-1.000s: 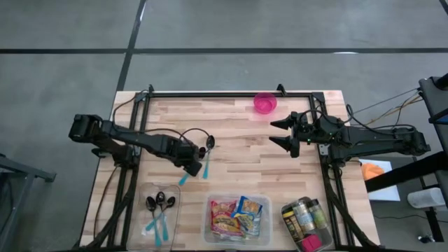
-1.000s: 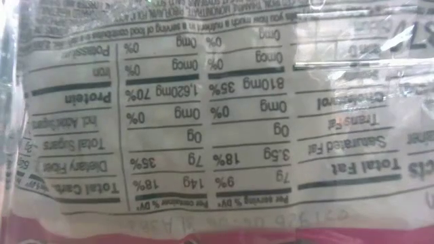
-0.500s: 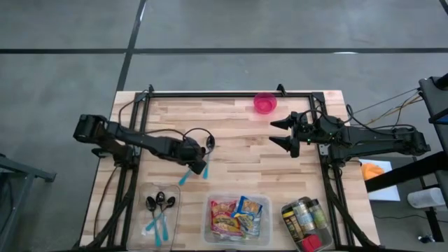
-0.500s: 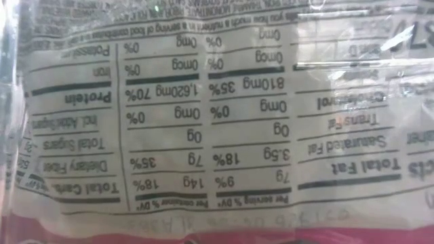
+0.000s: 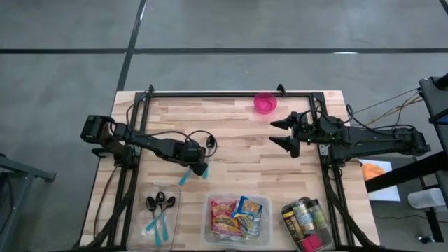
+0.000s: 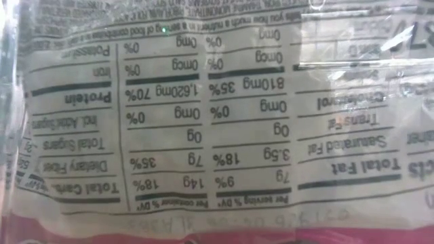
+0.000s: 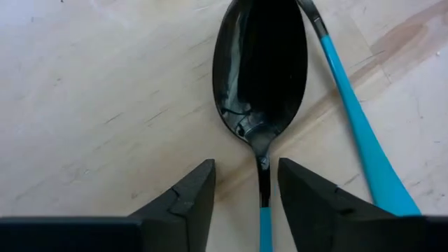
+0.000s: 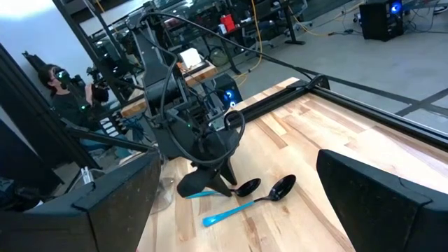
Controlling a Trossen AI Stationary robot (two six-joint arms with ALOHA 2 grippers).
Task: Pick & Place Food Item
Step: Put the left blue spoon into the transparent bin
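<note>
Black and blue: two glossy black plastic spoons with bright blue handles lie side by side on the pale wooden table [image 5: 238, 150], centre-left of the high view.
Nearer spoon [image 7: 260, 84]: its bowl fills the upper middle of the left wrist view, and its thin neck runs down between the left gripper's fingers.
Second spoon [image 7: 357, 119]: just beside the first, to the right in that view, untouched.
Left gripper [image 5: 197, 166]: fingers parted either side of the neck, not yet pinching it.
Change: compared with a second ago, the left arm has slid rightward in the high view, and the gripper now sits over the spoons.
Meaning: likely the start of a grasp on a spoon, not on food.
Food: colourful snack packets in a clear plastic tub [image 5: 237, 217] at lower centre, untouched.
Low view: filled by a packet's nutrition label [image 6: 203, 122].
Right gripper [image 5: 283, 132]: jaws wide apart, empty, waiting right of centre.
</note>
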